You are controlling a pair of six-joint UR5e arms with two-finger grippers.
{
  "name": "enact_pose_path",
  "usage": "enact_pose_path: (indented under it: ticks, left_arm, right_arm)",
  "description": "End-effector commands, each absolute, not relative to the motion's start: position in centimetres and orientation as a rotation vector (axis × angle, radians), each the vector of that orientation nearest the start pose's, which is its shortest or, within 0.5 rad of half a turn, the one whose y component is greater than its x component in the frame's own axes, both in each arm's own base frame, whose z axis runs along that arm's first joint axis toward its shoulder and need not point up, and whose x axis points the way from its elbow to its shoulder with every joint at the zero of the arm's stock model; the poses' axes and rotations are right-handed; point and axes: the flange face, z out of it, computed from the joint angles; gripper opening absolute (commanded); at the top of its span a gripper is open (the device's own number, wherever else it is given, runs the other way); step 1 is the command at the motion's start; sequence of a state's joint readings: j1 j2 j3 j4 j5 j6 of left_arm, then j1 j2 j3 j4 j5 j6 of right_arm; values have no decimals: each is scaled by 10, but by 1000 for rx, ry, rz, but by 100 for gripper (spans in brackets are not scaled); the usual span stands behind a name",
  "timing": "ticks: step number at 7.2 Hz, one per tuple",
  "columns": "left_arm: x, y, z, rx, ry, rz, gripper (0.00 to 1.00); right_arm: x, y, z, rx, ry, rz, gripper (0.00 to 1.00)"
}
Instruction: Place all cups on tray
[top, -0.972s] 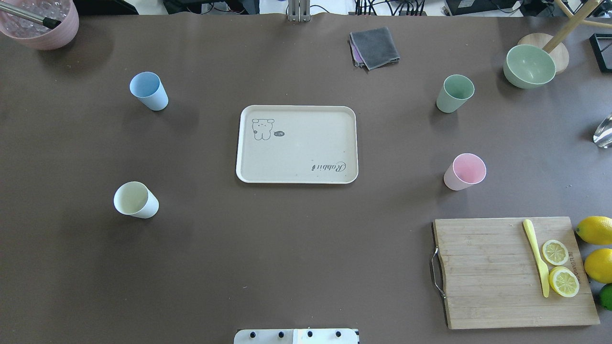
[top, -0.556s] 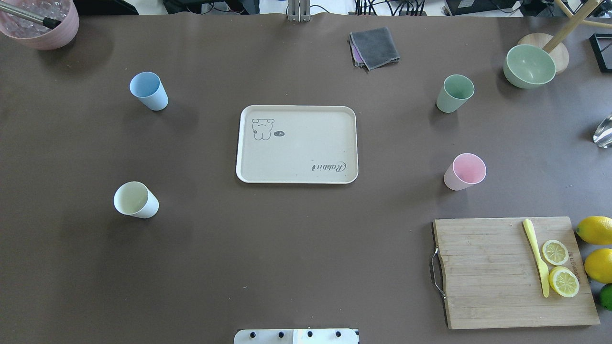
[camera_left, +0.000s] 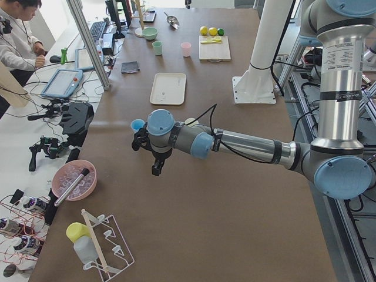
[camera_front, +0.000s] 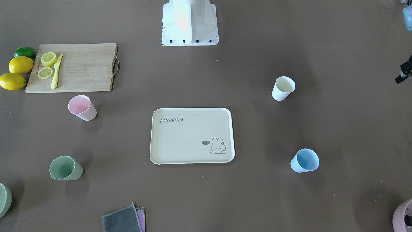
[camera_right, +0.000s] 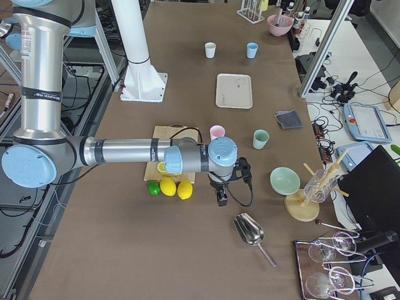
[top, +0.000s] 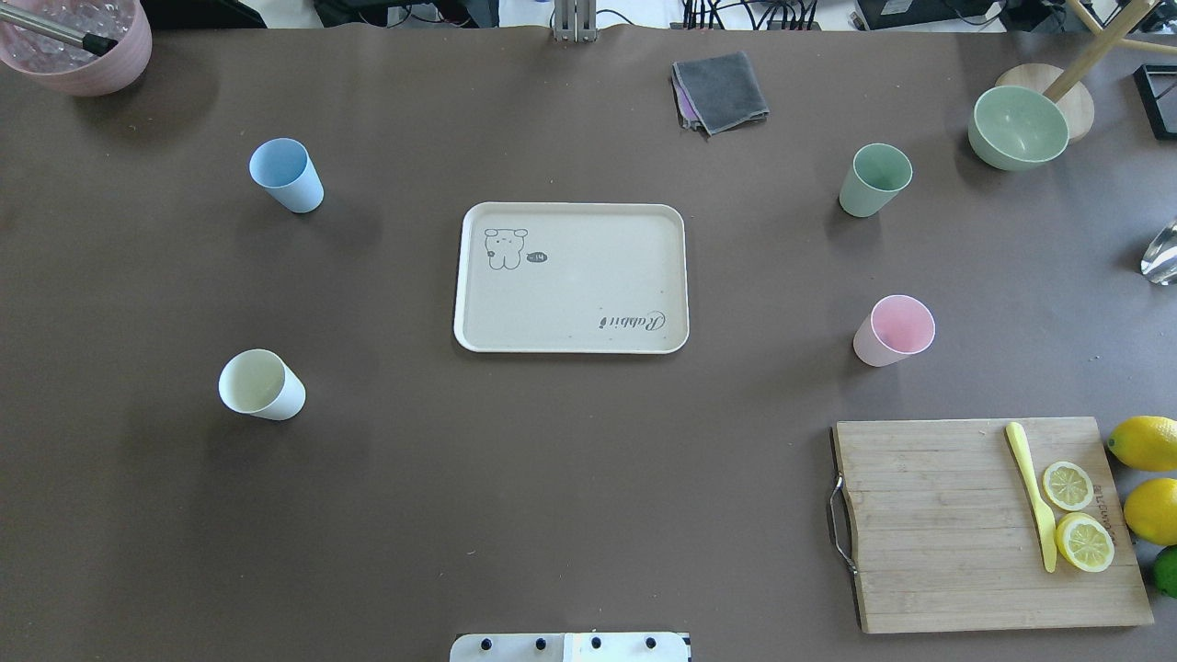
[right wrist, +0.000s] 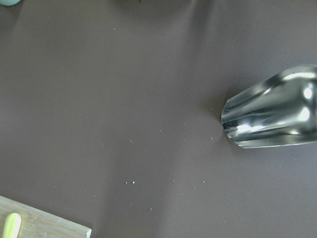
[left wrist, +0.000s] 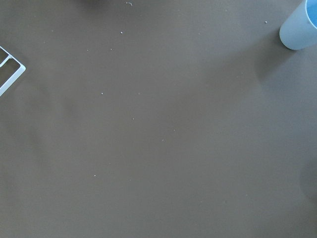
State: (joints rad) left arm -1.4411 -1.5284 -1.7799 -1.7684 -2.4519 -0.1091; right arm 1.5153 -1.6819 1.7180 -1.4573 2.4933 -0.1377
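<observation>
The cream tray [top: 588,285] lies empty mid-table, also in the front view [camera_front: 190,138]. Four cups stand upright on the table around it: blue [top: 286,175] and cream-yellow [top: 260,384] to its left, green [top: 874,179] and pink [top: 893,330] to its right. My left gripper [camera_left: 155,169] hovers over bare table beyond the blue cup [left wrist: 299,29]. My right gripper [camera_right: 221,199] hovers past the lemons. Neither wrist view shows fingers, but both are open.
A wooden cutting board [top: 975,524] with lemon slices and a yellow knife lies front right, lemons [top: 1145,441] beside it. A green bowl [top: 1018,127], a grey cloth [top: 720,90] and a pink container [top: 78,46] stand at the back. A metal scoop [right wrist: 272,116] lies under the right wrist.
</observation>
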Motion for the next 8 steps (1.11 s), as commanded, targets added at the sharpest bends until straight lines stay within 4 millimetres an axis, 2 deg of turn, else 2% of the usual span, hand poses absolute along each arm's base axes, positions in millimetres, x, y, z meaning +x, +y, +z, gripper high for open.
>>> enact_pose_path:
  ticks: [1,2,3,5,6,7,8]
  left_arm:
    - [38,-491,524,264,949,151,97]
    - [56,-492,514,241,971,119,97]
    - [78,-501,491,230,990,86,97]
    - [112,-517,457,235,979,42,98]
    - [128,-521,449,231,969,26,98]
    - [152,-527,430,212,975,-27,98]
    - [168,-526,421,214,970,-33,98]
  right_arm:
    - [15,-443,595,185,-1161,-242,100]
    - [1,-444,582,165,-1166,-210,100]
    - [-28,-447,568,166,-1137,-194,100]
    - [-108,-451,542,153,-1082,-95,100]
    - [-146,-463,515,112,-1098,-56,100]
    - [-185,-468,499,100,-1081,-46,100]
    - [-220,-463,493,101,-1055,-53,99]
